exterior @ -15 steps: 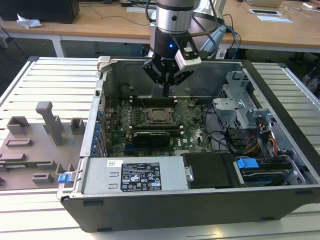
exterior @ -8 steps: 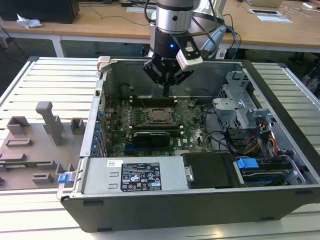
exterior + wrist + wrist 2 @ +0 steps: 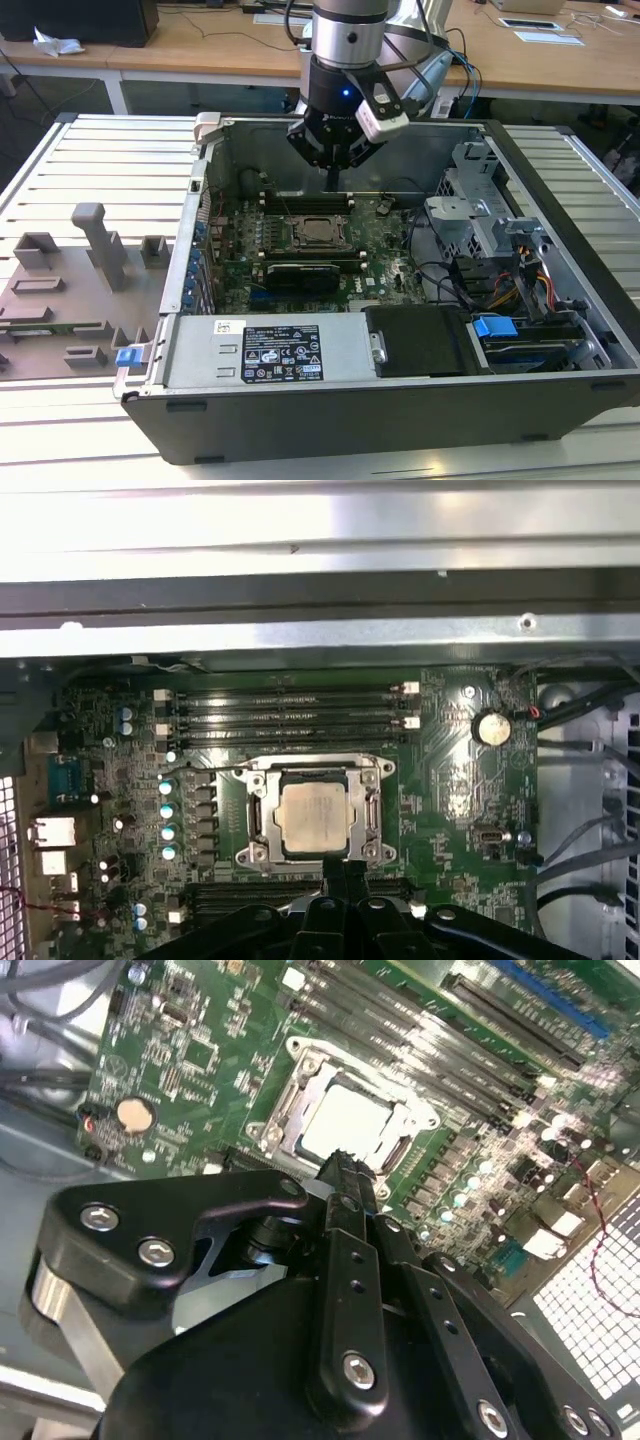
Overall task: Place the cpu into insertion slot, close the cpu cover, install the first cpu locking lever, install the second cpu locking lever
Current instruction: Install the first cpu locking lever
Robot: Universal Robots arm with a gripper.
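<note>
So the cpu [image 3: 314, 818] is lying flat in the insertion slot [image 3: 384, 852], and the cpu cover [image 3: 258, 815] is down, framing it. Open air just above the socket. Memory slots [image 3: 285, 712] crowd its far edge, and the case [image 3: 330, 420] walls box the motherboard [image 3: 395, 255] in all round. The gripper [image 3: 333, 183] hangs over the socket. Its fingers [image 3: 345, 1175] are pressed together with nothing between them. The arm [image 3: 348, 35] drops straight down into the case.
</note>
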